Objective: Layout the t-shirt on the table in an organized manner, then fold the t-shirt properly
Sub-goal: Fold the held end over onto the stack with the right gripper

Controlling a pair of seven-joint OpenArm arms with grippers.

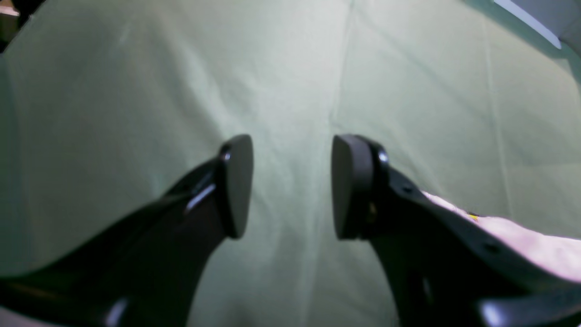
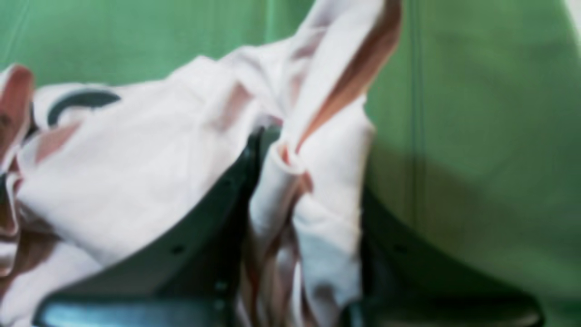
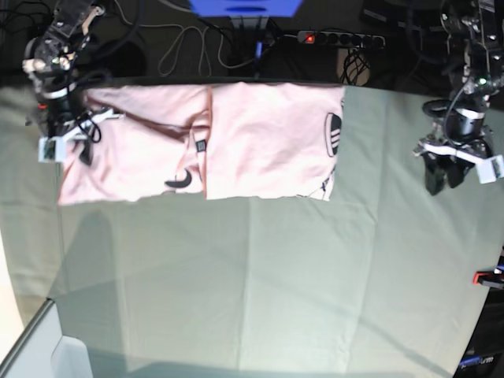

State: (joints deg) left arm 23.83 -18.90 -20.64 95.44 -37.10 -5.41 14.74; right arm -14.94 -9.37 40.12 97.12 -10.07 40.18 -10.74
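The pale pink t-shirt [image 3: 260, 142] lies along the far edge of the table [image 3: 252, 283], partly spread, with black lettering showing at its right edge and near its middle. My right gripper [image 3: 77, 146] is at the shirt's left end. In the right wrist view this gripper [image 2: 308, 190] is shut on a bunched fold of the t-shirt [image 2: 136, 172]. My left gripper [image 3: 442, 183] hovers over bare cloth to the right of the shirt, apart from it. In the left wrist view it [image 1: 290, 181] is open and empty, with a bit of the t-shirt [image 1: 535, 245] at the lower right.
A red-and-black clamp [image 3: 488, 276] sits at the table's right edge. A power strip [image 3: 340, 37] and cables [image 3: 189, 43] lie behind the far edge. A white object [image 3: 71, 356] shows at the near left corner.
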